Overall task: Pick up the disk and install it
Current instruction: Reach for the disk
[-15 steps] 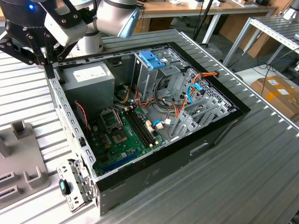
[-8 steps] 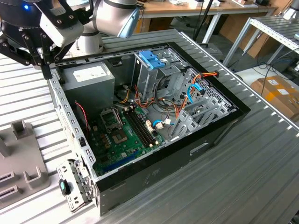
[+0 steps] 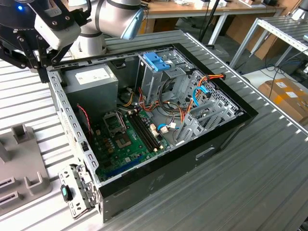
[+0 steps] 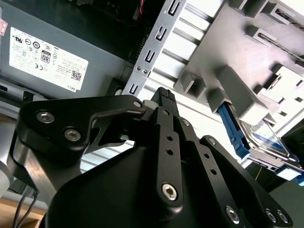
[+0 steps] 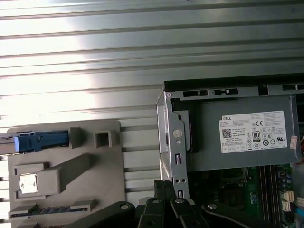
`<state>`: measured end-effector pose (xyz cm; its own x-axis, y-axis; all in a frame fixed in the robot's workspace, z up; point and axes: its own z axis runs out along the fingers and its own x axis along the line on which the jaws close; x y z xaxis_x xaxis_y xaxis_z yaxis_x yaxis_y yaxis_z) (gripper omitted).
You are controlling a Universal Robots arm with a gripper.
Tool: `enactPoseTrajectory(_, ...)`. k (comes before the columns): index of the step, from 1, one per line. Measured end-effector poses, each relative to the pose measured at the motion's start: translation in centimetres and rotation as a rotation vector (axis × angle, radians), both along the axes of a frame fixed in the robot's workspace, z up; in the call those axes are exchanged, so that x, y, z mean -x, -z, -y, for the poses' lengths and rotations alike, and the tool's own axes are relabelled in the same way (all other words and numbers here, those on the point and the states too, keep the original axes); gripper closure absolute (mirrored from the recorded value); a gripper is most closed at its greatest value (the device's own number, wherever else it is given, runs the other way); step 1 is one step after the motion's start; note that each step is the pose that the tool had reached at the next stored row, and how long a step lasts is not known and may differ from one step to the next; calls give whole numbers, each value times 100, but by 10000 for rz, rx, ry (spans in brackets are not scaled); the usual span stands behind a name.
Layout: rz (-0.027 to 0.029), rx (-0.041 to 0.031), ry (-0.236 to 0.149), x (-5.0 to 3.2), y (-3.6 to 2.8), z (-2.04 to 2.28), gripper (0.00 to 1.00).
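The computer case (image 3: 192,159) sits on the table (image 3: 260,187). Inside, the power box (image 3: 91,79) is at the back, with the cage (image 3: 154,79) just beside it on the exterior view's right and the board (image 3: 120,139) in front. The tray (image 3: 24,163) lies outside, holding the disk (image 4: 266,140).

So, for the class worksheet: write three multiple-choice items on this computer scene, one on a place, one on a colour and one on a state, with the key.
1. Where is the disk?
A. in a drawer
B. in the grey fixture beside the computer case
C. on the floor

2. What colour is the handle atop the drive cage?
A. blue
B. red
C. yellow

3. The computer case is:
A. shut
B. upside down
C. open, motherboard exposed

Key: B, the disk sits among the fixture's blocks; A, the handle is plainly blue; C, the green board shows inside.
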<state>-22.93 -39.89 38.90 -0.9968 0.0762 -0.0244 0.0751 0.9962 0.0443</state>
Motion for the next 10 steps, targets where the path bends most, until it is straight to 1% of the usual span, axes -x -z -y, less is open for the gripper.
enactPoseTrajectory(6,0,-1,-1,80,4,0,89)
enactPoseTrajectory(10,1,-1,1,162,7,0,89)
